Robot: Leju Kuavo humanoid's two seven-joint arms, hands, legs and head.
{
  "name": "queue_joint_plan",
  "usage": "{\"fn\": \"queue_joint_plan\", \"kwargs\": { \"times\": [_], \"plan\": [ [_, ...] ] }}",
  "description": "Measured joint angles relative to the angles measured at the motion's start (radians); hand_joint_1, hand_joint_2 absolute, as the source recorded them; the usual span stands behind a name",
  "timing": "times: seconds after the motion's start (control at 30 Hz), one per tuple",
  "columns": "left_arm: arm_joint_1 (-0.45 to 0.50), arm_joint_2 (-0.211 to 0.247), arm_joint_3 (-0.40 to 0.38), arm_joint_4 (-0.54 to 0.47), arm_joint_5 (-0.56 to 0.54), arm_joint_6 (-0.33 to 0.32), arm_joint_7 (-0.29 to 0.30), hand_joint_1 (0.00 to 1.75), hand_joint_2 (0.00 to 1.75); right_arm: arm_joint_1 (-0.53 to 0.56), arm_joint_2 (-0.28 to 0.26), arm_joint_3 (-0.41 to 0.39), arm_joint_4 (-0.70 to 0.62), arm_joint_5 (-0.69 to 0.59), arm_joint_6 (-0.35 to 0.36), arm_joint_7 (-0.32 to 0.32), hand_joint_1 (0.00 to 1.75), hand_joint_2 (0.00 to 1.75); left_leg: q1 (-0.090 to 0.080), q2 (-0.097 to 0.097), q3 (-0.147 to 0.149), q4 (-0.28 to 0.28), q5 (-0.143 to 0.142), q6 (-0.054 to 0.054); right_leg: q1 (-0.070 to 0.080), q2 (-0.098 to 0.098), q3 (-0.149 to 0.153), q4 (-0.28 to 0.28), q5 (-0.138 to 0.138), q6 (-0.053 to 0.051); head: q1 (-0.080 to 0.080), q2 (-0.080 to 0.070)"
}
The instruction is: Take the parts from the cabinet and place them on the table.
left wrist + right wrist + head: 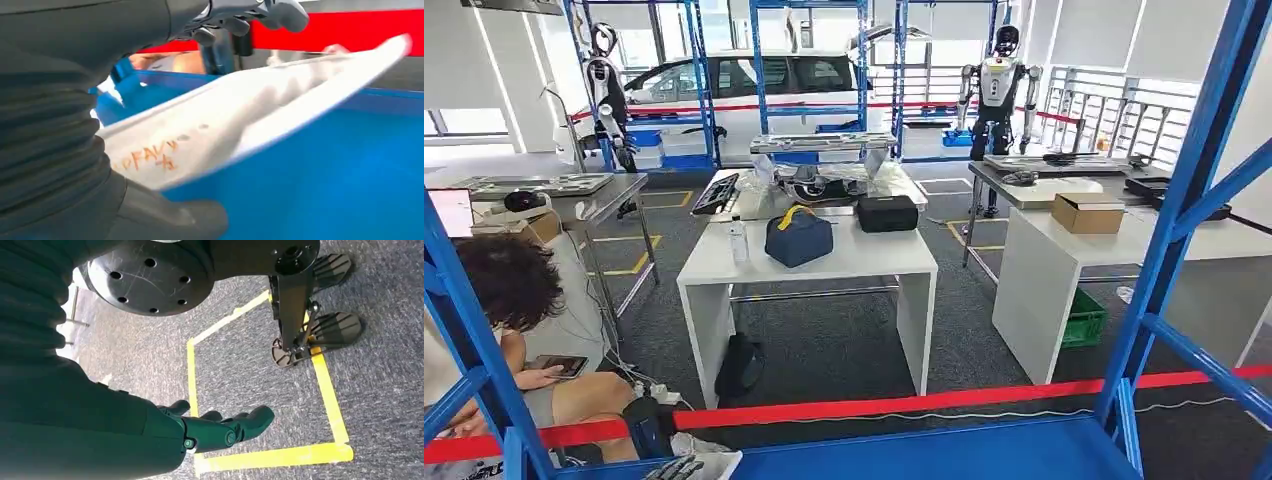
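Left robot hand (75,150) is at white part (260,110) over blue shelf (325,175), grip unclear; right robot hand (220,430) hangs empty, fingers loosely apart.

Head view: bright, even daylight from rear windows (1144,40), slightly overexposed. Left wrist view: close white part (260,110) blurred, soft focus. Right wrist view: sharp, dim green-tinted foreground.

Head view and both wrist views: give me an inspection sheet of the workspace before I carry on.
Surface: blue shelf, bare where seen.
Job's things: white part with orange writing, over the shelf.
Clutter: navy bag, black case on white table.
Hands: left hand at the part, grip unclear; right hand hanging, holding nothing.
Cables: white cable on floor.
Surroundings: seated person, red tape.
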State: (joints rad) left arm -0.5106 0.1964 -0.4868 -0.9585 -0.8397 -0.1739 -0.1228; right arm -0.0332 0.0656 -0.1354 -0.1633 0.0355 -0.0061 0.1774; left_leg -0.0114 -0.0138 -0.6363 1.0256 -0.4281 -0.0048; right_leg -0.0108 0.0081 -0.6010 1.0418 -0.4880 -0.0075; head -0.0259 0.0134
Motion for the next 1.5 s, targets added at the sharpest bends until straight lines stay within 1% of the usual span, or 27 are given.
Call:
{"fn": "queue_joint_plan", "kwargs": {
  "times": [0.03,0.07,0.13,0.17,0.2,0.27,0.4,0.43,0.47,0.5,0.73,1.1,1.2,1.23,1.33,1.4,1.43,1.5],
  "plan": [
    [-0.012,-0.003,0.0,0.032,-0.008,0.017,0.008,0.54,1.75,0.0,0.0,0.0,0.0,0.001,0.001,0.0,0.0,1.75,0.0,0.0,0.0,0.0,0.0,0.0,0.0,0.0,0.0,0.0,0.0,0.0,0.0,0.0],
    [-0.023,-0.006,0.0,0.057,-0.014,0.026,0.013,0.79,1.75,0.0,0.0,0.0,0.0,0.003,0.001,0.0,0.0,1.75,0.0,0.0,0.0,0.0,0.0,0.0,0.0,0.0,0.0,0.0,0.0,0.0,0.0,0.0],
    [-0.038,-0.009,0.002,0.101,-0.022,0.04,0.021,0.98,1.75,0.0,0.0,0.0,0.0,0.005,0.003,0.0,0.0,1.75,0.0,0.0,0.0,0.0,0.0,0.0,0.0,0.0,0.0,0.0,0.0,0.0,0.0,0.0],
    [-0.046,-0.012,0.003,0.132,-0.023,0.047,0.024,1.03,1.75,0.0,0.0,0.0,0.0,0.006,0.003,0.0,0.0,1.75,0.0,0.0,0.0,0.0,0.0,0.0,0.0,0.0,0.0,0.0,0.0,0.0,0.0,0.0],
    [-0.054,-0.014,0.005,0.156,-0.024,0.049,0.025,1.33,1.75,-0.001,0.0,0.0,0.0,0.006,0.004,0.0,0.0,1.75,0.0,0.0,0.0,0.0,0.0,0.0,0.0,0.0,0.0,0.0,0.0,0.0,0.0,0.0],
    [-0.067,-0.018,0.01,0.205,-0.024,0.055,0.022,1.61,1.75,-0.001,0.0,0.0,0.0,0.006,0.004,0.0,0.0,1.75,0.0,0.0,0.0,0.0,0.0,0.0,0.0,0.0,0.0,0.0,0.0,0.0,0.0,0.0],
    [-0.091,-0.027,0.017,0.269,-0.03,0.059,0.018,1.61,1.75,-0.001,0.0,0.0,0.0,0.006,0.004,-0.003,0.0,1.75,0.0,0.0,0.0,0.0,0.0,0.0,0.0,0.0,0.0,0.0,0.0,0.0,0.0,0.0],
    [-0.094,-0.03,0.019,0.281,-0.031,0.061,0.018,1.73,1.75,-0.001,0.0,0.0,0.0,0.005,0.004,-0.003,0.0,1.75,0.0,0.0,0.0,0.0,0.0,0.0,0.0,0.0,0.0,0.0,0.0,0.0,0.0,0.0],
    [-0.1,-0.032,0.02,0.288,-0.032,0.064,0.016,1.75,1.75,-0.001,0.0,0.0,0.0,0.005,0.004,-0.003,0.0,1.75,0.0,0.0,0.0,0.0,0.0,0.0,0.0,0.0,0.0,0.0,0.0,0.0,0.0,0.0],
    [-0.105,-0.034,0.021,0.295,-0.032,0.065,0.016,1.75,1.75,-0.001,0.0,0.0,0.0,0.004,0.004,-0.003,0.0,0.0,0.0,-0.001,0.0,0.0,0.0,0.0,0.0,0.0,0.001,0.0,0.0,0.0,0.0,0.0],
    [-0.14,-0.045,0.026,0.341,-0.037,0.067,0.012,1.75,1.75,-0.001,0.0,0.0,0.0,0.003,0.004,-0.004,0.0,0.0,0.0,0.0,0.002,0.0,0.0,0.0,0.0,0.0,0.002,0.0,0.0,0.0,0.0,0.0],
    [-0.155,-0.065,0.037,0.381,-0.053,0.071,-0.008,1.75,1.75,-0.001,0.0,-0.001,0.0,-0.001,0.002,-0.003,0.0,0.0,0.0,0.0,0.004,0.0,0.0,0.0,0.0,0.0,0.004,0.0,0.0,0.0,0.0,0.0],
    [-0.157,-0.072,0.039,0.386,-0.058,0.072,-0.038,1.75,1.75,-0.001,0.0,-0.002,0.0,-0.001,0.002,-0.003,0.0,0.0,0.0,-0.001,0.004,0.0,0.0,0.0,0.0,-0.001,0.004,0.0,0.0,0.0,0.0,0.0],
    [-0.157,-0.073,0.039,0.387,-0.059,0.076,-0.061,1.75,1.75,-0.001,0.0,-0.002,0.0,-0.002,0.002,-0.003,0.0,0.0,0.0,-0.001,0.004,0.0,0.0,0.0,0.0,-0.001,0.004,0.0,0.0,0.0,0.0,0.0],
    [-0.155,-0.077,0.039,0.386,-0.079,0.116,-0.099,1.75,1.75,-0.001,0.001,-0.009,0.0,-0.005,0.002,-0.003,0.0,0.0,0.0,-0.001,0.004,0.0,0.0,0.0,0.0,-0.001,0.004,0.0,0.0,0.0,0.0,0.0],
    [-0.144,-0.085,0.039,0.377,-0.085,0.172,-0.122,1.75,1.75,-0.001,0.001,-0.017,0.0,-0.006,0.002,-0.003,0.0,0.0,0.0,-0.001,0.003,0.0,0.0,0.0,0.0,-0.001,0.004,0.0,0.0,0.0,0.0,0.0],
    [-0.132,-0.092,0.044,0.364,-0.071,0.215,-0.141,1.75,1.75,-0.001,0.002,-0.018,0.0,-0.006,0.002,-0.003,0.0,0.0,0.0,-0.001,0.003,0.0,0.0,0.0,0.0,-0.001,0.004,0.0,0.0,0.0,0.0,0.0],
    [-0.111,-0.103,0.07,0.327,-0.015,0.26,-0.17,1.75,1.75,-0.001,0.002,-0.021,0.0,-0.007,0.0,-0.003,0.0,0.0,0.0,-0.001,0.003,0.0,0.0,0.0,0.0,-0.001,0.004,0.0,0.0,0.0,0.0,0.0]
  ]
}}
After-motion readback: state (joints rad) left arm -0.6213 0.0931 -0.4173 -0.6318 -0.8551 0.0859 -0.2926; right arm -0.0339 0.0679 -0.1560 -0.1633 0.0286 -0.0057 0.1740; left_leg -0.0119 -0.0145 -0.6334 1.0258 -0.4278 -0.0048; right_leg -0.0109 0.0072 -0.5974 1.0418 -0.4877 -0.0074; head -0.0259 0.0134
